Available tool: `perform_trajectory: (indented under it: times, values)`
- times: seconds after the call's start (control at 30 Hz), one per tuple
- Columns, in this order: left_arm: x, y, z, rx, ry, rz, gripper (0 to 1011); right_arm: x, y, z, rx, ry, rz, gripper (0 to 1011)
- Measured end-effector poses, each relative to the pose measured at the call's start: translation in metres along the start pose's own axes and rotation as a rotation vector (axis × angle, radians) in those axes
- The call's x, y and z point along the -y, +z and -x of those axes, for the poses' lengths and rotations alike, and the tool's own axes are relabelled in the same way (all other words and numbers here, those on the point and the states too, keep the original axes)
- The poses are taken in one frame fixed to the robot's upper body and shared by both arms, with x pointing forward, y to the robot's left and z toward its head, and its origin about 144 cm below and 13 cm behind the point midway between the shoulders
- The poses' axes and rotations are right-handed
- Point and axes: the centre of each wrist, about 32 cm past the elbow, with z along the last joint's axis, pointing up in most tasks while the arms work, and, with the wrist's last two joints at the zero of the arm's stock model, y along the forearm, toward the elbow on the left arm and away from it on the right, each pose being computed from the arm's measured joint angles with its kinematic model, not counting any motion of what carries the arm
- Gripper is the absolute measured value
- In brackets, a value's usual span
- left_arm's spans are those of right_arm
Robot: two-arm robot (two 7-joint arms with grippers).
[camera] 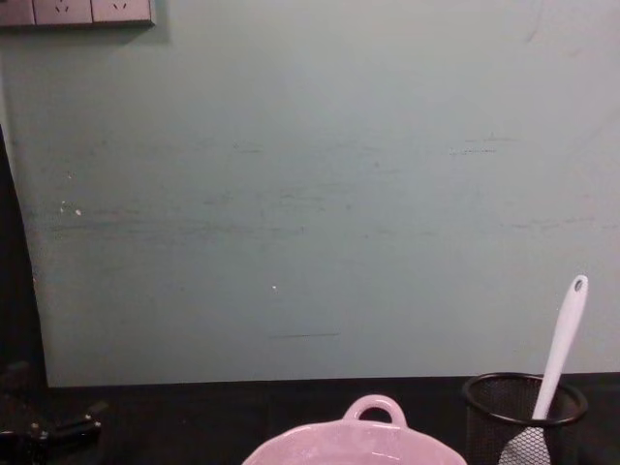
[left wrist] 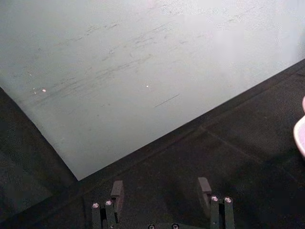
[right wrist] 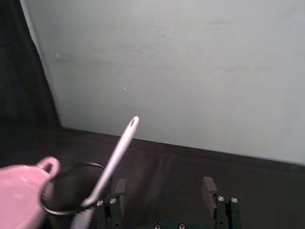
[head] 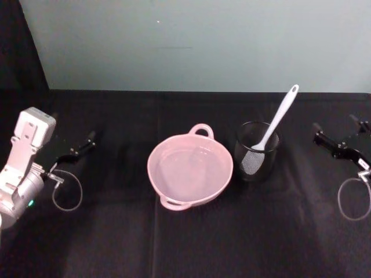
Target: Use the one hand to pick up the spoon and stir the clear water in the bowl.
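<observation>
The pale pink bowl (head: 152,176) with a loop handle stands at the table's middle, clear water in it. To its right, the white spoon (head: 279,117) leans in a black mesh cup (head: 257,152), head down, handle pointing up and back. My left gripper (head: 81,139) rests open at the table's left, well away from the bowl. At the far right, my right gripper (head: 335,124) is open with nothing between its fingers, to the right of the cup. In the right wrist view the spoon (right wrist: 119,152), cup (right wrist: 71,191) and bowl (right wrist: 19,191) lie to the left of the open gripper (right wrist: 164,188).
A black cloth (head: 191,243) covers the table, and a pale green wall (head: 197,40) runs along its back edge. Cable loops lie beside each arm (head: 66,194). From the chest view, the bowl (camera: 376,407) and cup (camera: 523,412) stand at the bottom edge.
</observation>
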Motion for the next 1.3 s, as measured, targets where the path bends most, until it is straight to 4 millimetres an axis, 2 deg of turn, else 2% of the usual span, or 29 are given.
perform_trajectory:
  times: [0.33, 0.43, 0.67, 0.9, 1.3]
  values:
    - [0.000, 0.000, 0.000, 0.000, 0.000, 0.000, 1011, -0.008, 0.016, -0.009, -0.353, 0.124, 0.059, 1002]
    - [0.000, 0.000, 0.000, 0.000, 0.000, 0.000, 1011, -0.017, 0.021, -0.011, -0.465, 0.162, 0.093, 1003]
    - [0.000, 0.000, 0.000, 0.000, 0.000, 0.000, 1011, -0.038, 0.024, -0.014, -0.607, 0.207, 0.149, 1003]
    - [0.000, 0.000, 0.000, 0.000, 0.000, 0.000, 1011, -0.055, 0.025, -0.017, -0.638, 0.198, 0.170, 1003]
    - [0.000, 0.000, 0.000, 0.000, 0.000, 0.000, 1011, -0.078, 0.028, -0.014, -0.562, 0.206, 0.139, 1003]
